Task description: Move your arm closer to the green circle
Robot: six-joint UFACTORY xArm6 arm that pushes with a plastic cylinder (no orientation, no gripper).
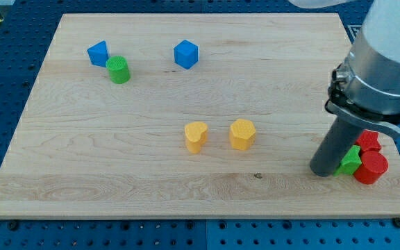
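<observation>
1. Nearest, at the view's bottom right: red cylinder [371, 167], with a green block [352, 160] touching its left side and a second red block [370, 141] just behind; shapes of those two partly hidden.
2. My tip [321, 171] sits on the desk [117, 180], touching or just beside the green block's left edge. No fingers on this rod, so nothing is held.
3. Mid-desk: yellow heart-shaped block [196, 137] and yellow hexagonal block [242, 134], side by side, apart.
4. Far, at the view's top left: green circle [119, 70], touching a blue block [98, 53] on its upper left. Well apart from my tip.
5. Another blue block [186, 54], to the view's right of that pair.
</observation>
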